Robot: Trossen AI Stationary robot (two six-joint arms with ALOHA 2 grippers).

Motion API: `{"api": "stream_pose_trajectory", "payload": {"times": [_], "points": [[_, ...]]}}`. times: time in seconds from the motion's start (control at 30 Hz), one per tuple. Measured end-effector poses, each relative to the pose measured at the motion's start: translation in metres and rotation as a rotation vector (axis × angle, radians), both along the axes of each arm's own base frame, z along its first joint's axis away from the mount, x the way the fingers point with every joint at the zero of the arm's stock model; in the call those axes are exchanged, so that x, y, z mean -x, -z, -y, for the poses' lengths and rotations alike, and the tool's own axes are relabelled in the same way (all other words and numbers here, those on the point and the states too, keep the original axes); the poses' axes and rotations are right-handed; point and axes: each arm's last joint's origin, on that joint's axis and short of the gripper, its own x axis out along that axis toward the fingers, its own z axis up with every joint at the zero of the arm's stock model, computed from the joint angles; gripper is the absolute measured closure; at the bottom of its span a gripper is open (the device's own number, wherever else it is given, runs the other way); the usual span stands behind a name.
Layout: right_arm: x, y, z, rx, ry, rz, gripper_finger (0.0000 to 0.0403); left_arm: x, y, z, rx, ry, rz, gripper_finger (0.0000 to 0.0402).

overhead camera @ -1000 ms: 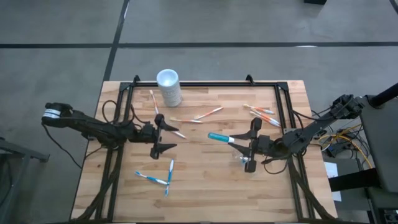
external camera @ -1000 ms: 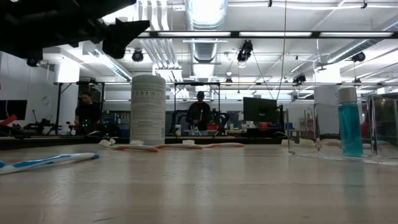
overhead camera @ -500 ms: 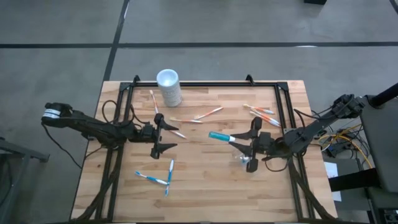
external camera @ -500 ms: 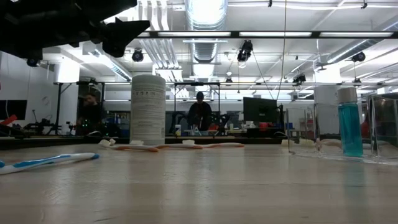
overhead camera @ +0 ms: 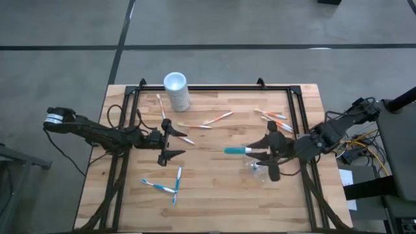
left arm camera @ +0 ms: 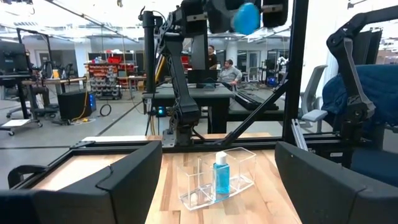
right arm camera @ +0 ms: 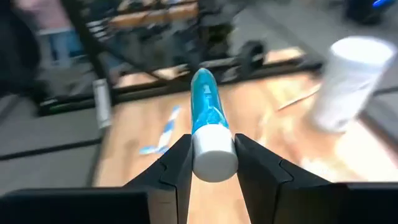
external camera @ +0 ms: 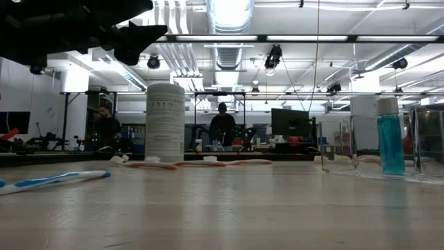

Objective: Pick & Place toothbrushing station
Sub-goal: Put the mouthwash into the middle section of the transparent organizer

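The toothbrushing station (left arm camera: 217, 179) is a see-through plastic holder with separate compartments. A teal bottle (external camera: 390, 137) with a white cap stands upright in one of them. In the high view the holder sits on the table directly beneath and just beside the right gripper (overhead camera: 259, 153). The right gripper is clamped on a blue tube (right arm camera: 206, 109) by its white-capped end, and the tube points away from the wrist. The left gripper (overhead camera: 170, 140) hangs above the table with its fingers spread wide, holding nothing, well apart from the station. Blue-and-white toothbrushes (overhead camera: 167, 185) lie on the near side of the left gripper. Orange-and-white toothbrushes (overhead camera: 274, 117) lie beyond the right gripper, and more lie beyond the left. A tall white cup (overhead camera: 176, 90) stands at the far edge. The surface is a light wooden table (overhead camera: 214, 208) with a black frame, on a grey floor. The room behind is an open workshop where people (external camera: 222, 125) stand at benches. Against the frame one second earlier, the right gripper and its tube have shifted back toward that arm's own base and turned slightly. The left arm is unchanged.
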Motion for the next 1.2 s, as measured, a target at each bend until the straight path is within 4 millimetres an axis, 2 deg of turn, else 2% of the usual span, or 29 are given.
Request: {"api": "stream_pose_trajectory", "payload": {"times": [0.23, 0.37, 0.47, 1.2], "points": [[0.015, -0.025, 0.008, -0.152, 0.031, -0.076, 0.0303, 0.0, 0.0, 0.0, 0.0, 0.001, 0.0, 0.0083], [0.025, -0.031, 0.013, -0.194, 0.051, -0.155, 0.0303, 0.0, 0.0, 0.0, 0.0, 0.001, -0.002, 0.0083], [0.032, -0.034, 0.017, -0.291, 0.107, -0.218, 0.0303, 0.0, 0.001, 0.0, -0.001, 0.001, -0.008, 0.0083], [0.054, -0.012, 0.022, -0.863, 0.514, -0.637, 0.0303, -0.001, 0.003, 0.0, -0.004, 0.0, -0.036, 0.0083]]}}
